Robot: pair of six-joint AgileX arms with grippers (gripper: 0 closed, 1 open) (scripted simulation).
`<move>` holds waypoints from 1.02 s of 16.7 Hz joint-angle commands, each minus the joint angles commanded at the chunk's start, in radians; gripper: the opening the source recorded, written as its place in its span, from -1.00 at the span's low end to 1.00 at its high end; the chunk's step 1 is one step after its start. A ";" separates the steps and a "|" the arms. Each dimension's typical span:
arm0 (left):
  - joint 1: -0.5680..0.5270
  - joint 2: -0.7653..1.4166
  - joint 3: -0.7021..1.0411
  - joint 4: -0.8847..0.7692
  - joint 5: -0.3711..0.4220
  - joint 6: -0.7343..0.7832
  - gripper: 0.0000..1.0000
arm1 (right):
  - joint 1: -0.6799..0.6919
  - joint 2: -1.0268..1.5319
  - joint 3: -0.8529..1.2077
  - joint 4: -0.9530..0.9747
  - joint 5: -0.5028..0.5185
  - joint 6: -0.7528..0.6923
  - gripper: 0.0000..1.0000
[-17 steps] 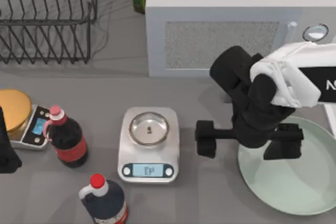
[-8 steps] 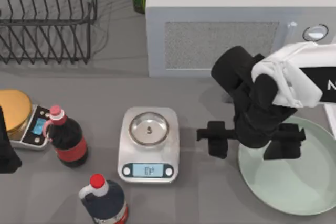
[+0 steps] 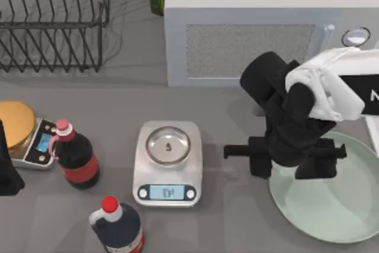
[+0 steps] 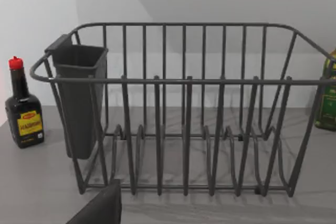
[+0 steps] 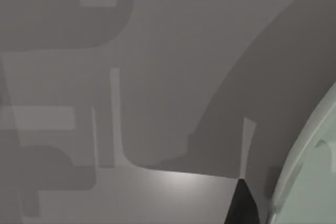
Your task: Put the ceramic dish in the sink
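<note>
right gripper | jaws about half open, closing, straddling the 9 o'clock rim of the ceramic dish, one finger over the plate, one outside on the table | dish lies at table's 4 o'clock, right of the kitchen scale | versus 1 s ago: outer finger has slid toward the rim, dish unmoved | left arm parked at 9 o'clock edge

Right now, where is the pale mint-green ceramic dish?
In the top view, the pale mint-green ceramic dish lies at the table's right front, right of the white kitchen scale, partly under my right hand.
</note>
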State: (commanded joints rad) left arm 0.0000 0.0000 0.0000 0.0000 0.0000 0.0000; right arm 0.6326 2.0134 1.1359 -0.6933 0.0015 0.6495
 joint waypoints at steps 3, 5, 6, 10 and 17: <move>0.000 0.000 0.000 0.000 0.000 0.000 1.00 | 0.000 0.000 0.000 0.000 0.000 0.000 -1.00; 0.000 0.000 0.000 0.000 0.000 0.000 1.00 | 0.000 0.000 0.000 0.000 0.000 0.000 -1.00; 0.000 0.000 0.000 0.000 0.000 0.000 1.00 | 0.000 0.000 0.000 0.000 0.000 0.000 -1.00; 0.000 0.000 0.000 0.000 0.000 0.000 1.00 | -0.016 -0.096 0.044 -0.042 0.021 -0.008 -1.00; 0.000 0.000 0.000 0.000 0.000 0.000 1.00 | -0.012 -0.078 0.482 -0.482 0.021 -0.005 -1.00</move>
State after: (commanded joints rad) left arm 0.0000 0.0000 0.0000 0.0000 0.0000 0.0000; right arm 0.6201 1.9350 1.6184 -1.1751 0.0221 0.6447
